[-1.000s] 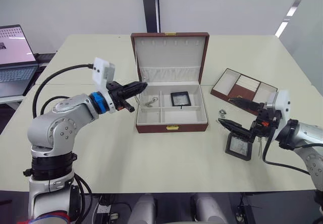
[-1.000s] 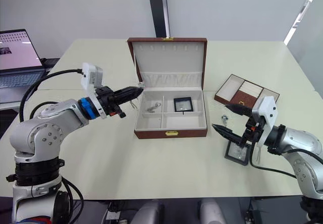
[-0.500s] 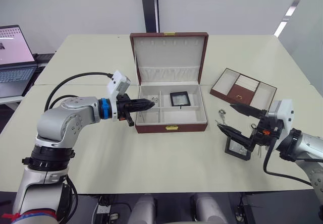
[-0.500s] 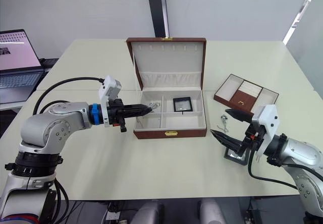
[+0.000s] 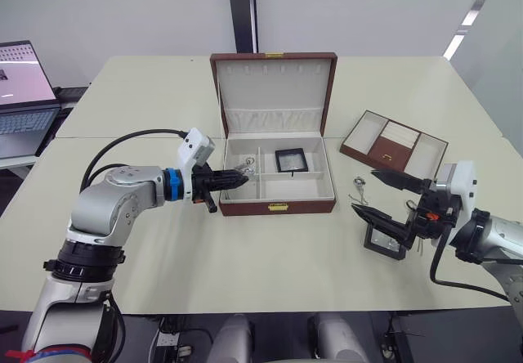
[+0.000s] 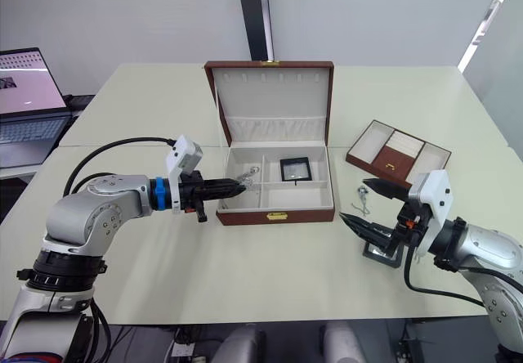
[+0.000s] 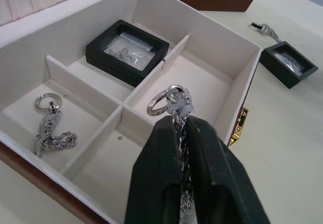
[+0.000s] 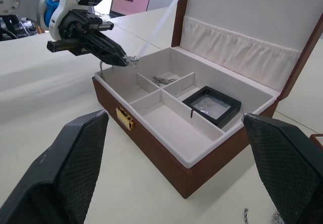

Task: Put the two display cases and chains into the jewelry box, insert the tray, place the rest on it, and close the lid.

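The brown jewelry box (image 5: 278, 207) stands open at mid-table, lid (image 5: 275, 93) upright. My left gripper (image 5: 240, 179) is shut on a silver chain (image 7: 170, 101) with a ring end, held just above the box's front-left compartment. Another chain (image 7: 50, 129) lies in the back-left compartment, and a black display case (image 7: 126, 51) sits in the back-right one. A second display case (image 5: 386, 239) rests on the table to the right, with my right gripper (image 5: 379, 197) open just above it. A third chain (image 5: 359, 185) lies on the table between box and tray (image 5: 395, 144).
The brown tray with cream compartments lies at an angle right of the box. An open laptop (image 5: 24, 93) sits on a separate desk at far left. Bare tabletop (image 5: 270, 257) stretches in front of the box.
My left gripper has come down and now holds the chain low over the box's front-left corner. The right gripper has shifted slightly and stays open over the display case.
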